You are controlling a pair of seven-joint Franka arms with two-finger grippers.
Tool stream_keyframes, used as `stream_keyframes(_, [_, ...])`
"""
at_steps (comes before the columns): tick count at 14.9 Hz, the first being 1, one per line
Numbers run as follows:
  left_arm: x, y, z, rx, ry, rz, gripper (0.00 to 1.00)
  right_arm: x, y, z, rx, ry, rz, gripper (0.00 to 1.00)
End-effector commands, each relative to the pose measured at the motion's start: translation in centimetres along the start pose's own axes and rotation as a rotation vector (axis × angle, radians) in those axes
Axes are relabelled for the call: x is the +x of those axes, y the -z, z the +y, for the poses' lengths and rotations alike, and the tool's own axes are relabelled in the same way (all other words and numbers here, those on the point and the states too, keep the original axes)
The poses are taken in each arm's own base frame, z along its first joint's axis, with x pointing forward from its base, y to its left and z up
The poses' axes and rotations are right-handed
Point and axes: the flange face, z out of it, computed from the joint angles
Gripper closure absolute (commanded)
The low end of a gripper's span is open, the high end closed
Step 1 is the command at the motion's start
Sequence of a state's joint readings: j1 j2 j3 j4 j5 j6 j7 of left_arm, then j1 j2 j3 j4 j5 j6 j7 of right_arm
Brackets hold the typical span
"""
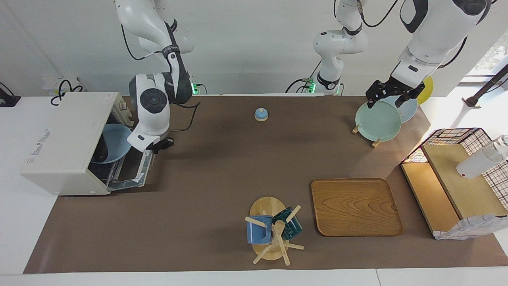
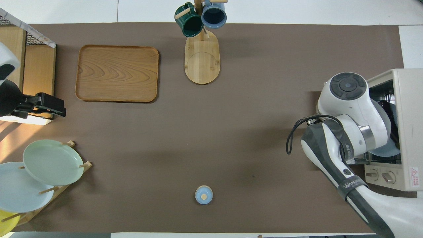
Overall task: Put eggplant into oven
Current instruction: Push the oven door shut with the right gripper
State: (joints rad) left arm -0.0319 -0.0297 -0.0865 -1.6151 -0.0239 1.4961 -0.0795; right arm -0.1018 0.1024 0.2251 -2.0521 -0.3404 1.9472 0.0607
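Observation:
The off-white oven [image 1: 65, 135] stands at the right arm's end of the table, and also shows in the overhead view [image 2: 409, 109]. Its glass door [image 1: 137, 171] hangs half raised. Inside, the dark eggplant [image 1: 102, 151] lies on a light blue plate [image 1: 117, 145] on the rack; the overhead view shows the eggplant [image 2: 391, 114] partly covered by the arm. My right gripper [image 1: 158, 145] is at the door's free upper edge; in the overhead view its own wrist hides it. My left gripper [image 1: 384, 104] waits open and empty over the plate rack.
A green plate [image 1: 377, 121] and further plates stand in a wooden rack. A small blue bell [image 1: 260, 114] sits near the robots. A wooden tray [image 1: 355, 206], a mug tree with two mugs [image 1: 274, 230] and a wire shelf [image 1: 456, 178] are farther out.

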Motion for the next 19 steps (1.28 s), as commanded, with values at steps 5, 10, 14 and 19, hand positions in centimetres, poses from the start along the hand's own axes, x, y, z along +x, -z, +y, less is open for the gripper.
stream_keyframes(5, [-0.5,0.7,-0.4,0.004,-0.002,0.004,0.0,-4.0,0.2,10.7,-0.035,0.051,-0.043,1.0])
stream_keyframes(10, [-0.5,0.7,-0.5,0.004,-0.001,0.004,0.0,-5.9,2.0,12.4,-0.031,0.055,-0.048,1.0])
stream_keyframes(14, [-0.5,0.7,-0.4,0.004,-0.002,0.004,0.0,-8.2,12.9,13.5,0.104,-0.035,0.021,0.77])
stream_keyframes(19, [-0.5,0.7,-0.5,0.004,-0.001,0.004,0.0,-9.5,18.9,16.1,0.204,-0.087,0.054,0.48])
